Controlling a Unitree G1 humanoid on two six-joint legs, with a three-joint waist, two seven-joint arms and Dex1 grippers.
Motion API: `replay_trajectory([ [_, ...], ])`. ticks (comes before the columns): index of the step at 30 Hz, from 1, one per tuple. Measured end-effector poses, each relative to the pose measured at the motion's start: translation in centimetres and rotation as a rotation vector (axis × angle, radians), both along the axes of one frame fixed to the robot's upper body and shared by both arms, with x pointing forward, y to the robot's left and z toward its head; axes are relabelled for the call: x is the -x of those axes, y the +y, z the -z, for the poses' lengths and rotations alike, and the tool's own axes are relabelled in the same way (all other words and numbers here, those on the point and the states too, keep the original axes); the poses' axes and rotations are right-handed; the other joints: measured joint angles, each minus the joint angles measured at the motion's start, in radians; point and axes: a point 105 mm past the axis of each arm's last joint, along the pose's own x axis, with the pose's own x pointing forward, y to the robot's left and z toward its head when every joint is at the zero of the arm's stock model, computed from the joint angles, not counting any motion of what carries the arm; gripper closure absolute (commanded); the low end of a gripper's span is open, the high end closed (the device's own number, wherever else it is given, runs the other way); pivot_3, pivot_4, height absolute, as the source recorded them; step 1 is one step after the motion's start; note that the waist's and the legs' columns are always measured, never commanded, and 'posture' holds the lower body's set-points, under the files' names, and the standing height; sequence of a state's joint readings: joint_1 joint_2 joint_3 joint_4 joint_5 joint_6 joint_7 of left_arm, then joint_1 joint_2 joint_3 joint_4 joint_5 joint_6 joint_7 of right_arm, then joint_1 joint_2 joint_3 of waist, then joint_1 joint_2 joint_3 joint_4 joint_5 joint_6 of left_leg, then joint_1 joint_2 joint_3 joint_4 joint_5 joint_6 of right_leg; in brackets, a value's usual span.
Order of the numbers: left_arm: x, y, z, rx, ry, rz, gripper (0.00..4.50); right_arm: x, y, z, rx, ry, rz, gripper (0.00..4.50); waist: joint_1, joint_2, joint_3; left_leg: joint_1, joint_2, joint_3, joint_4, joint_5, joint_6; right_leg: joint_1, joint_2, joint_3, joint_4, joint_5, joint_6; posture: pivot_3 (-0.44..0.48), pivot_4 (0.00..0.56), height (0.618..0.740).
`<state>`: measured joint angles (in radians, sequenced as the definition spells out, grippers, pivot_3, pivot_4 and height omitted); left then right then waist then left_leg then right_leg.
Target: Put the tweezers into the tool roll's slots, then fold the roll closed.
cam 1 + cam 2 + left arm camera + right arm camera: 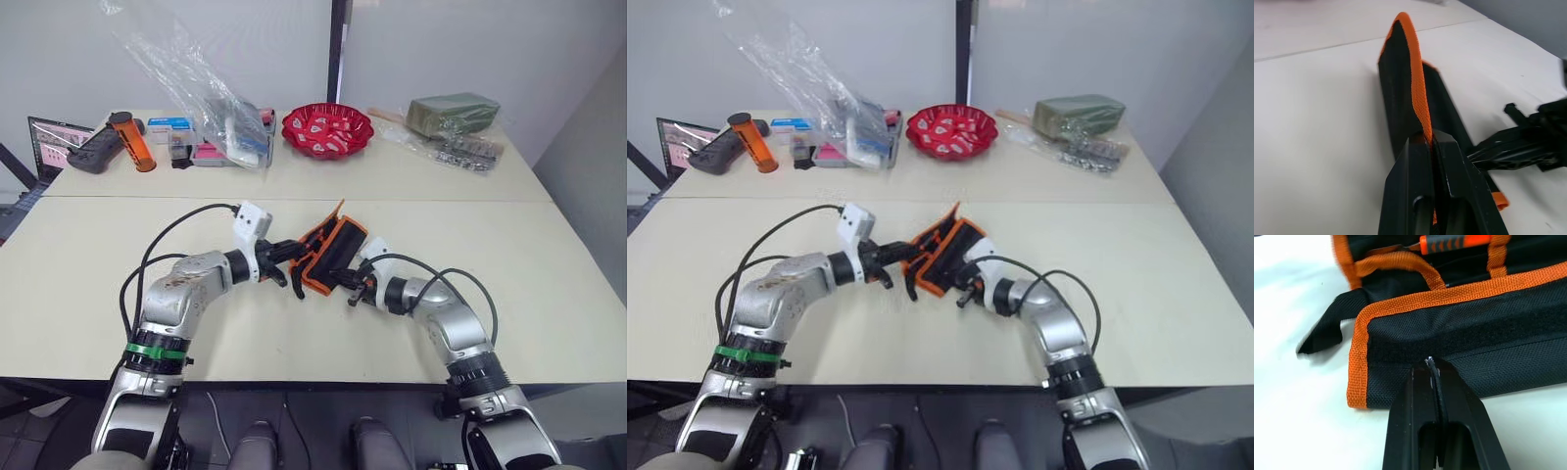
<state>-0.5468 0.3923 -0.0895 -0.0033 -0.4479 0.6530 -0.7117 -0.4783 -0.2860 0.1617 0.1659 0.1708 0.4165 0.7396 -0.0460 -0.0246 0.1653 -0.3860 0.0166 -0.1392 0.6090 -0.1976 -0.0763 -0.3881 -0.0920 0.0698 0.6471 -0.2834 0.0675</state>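
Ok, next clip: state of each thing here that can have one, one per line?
Roll: partly folded, one flap raised, held between both pincers on the table.
Left pincer: shut on the roll's orange edge.
Right pincer: shut on the roll's black fabric.
Tweezers: cannot tell; none clearly seen.
Red bowl: upright at the table's far side.
Plastic bag: crumpled, standing up.
Orange bottle: standing upright.

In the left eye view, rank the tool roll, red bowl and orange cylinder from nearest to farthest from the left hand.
1. Tool roll: pinched in the left hand, table centre.
2. Red bowl: far centre.
3. Orange cylinder: far left.
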Motion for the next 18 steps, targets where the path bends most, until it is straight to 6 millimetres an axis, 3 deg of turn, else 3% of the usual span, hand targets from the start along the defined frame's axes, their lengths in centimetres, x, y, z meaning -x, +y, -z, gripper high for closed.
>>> replay_trajectory([
  [4,1.1,-1.9,0.7,-0.021,0.001,0.050,4.47,0.1,0.2,0.1,-0.012,0.010,0.011,4.50,-0.001,0.000,0.000,0.001,0.000,0.000,0.000,0.000,0.000,0.000,0.000,0.000,0.000,0.000,0.000,0.000,0.150,0.740],
  [10,0.7,-1.6,3.2,-0.099,0.042,-0.023,4.47,0.1,0.3,0.1,-0.014,0.017,0.020,4.50,-0.001,0.000,0.000,0.001,0.000,0.000,0.000,0.000,0.000,0.000,0.000,0.000,0.000,0.000,0.000,0.000,0.150,0.740],
  [18,0.7,-2.3,4.5,-0.064,0.084,-0.035,4.47,0.2,-0.2,-0.2,-0.003,0.027,0.031,4.50,0.001,0.000,0.000,0.001,0.000,0.000,0.000,0.000,0.000,0.001,0.000,0.000,0.000,0.000,0.000,0.000,0.150,0.740],
])
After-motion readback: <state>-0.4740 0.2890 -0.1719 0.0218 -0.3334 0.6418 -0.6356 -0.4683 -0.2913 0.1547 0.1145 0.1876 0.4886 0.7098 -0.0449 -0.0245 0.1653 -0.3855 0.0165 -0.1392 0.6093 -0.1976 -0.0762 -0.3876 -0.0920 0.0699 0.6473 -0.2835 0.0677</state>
